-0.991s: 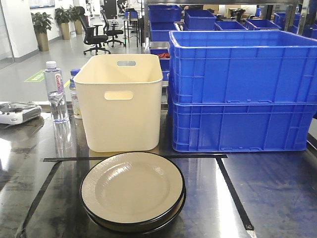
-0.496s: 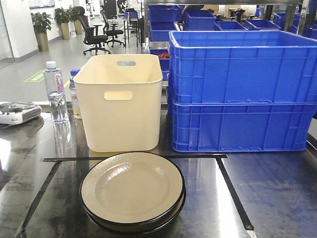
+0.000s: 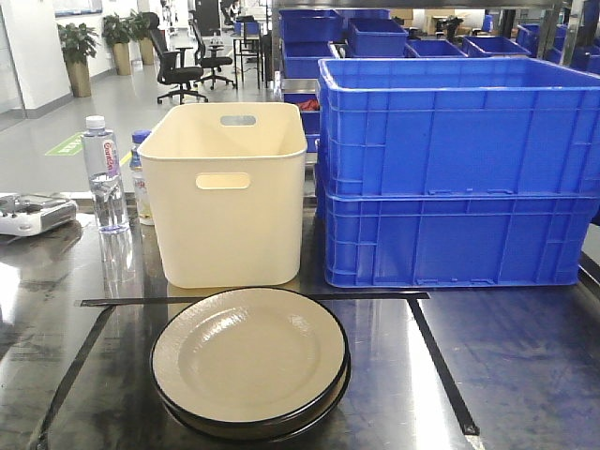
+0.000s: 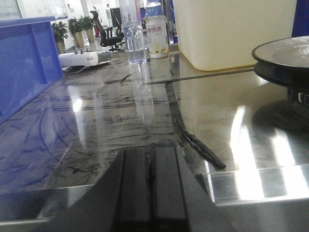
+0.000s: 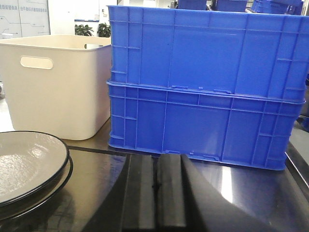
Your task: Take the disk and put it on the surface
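Left gripper (image 4: pixel 150 186) and right gripper (image 5: pixel 157 193): both closed, fingers pressed together, empty. Stacked cream plates (image 3: pixel 250 359) near centre on the grey tabletop (image 3: pixel 525 366), inside the tape lines (image 3: pixel 441 361), just before the cream bin (image 3: pixel 228 192).

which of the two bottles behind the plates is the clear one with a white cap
The taller water bottle, standing left of the cream bin. The shorter bottle beside it has a blue cap and a pale label, and is partly hidden by the bin.

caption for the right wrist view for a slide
Shut right gripper high over the tabletop, plates left, blue crates ahead.
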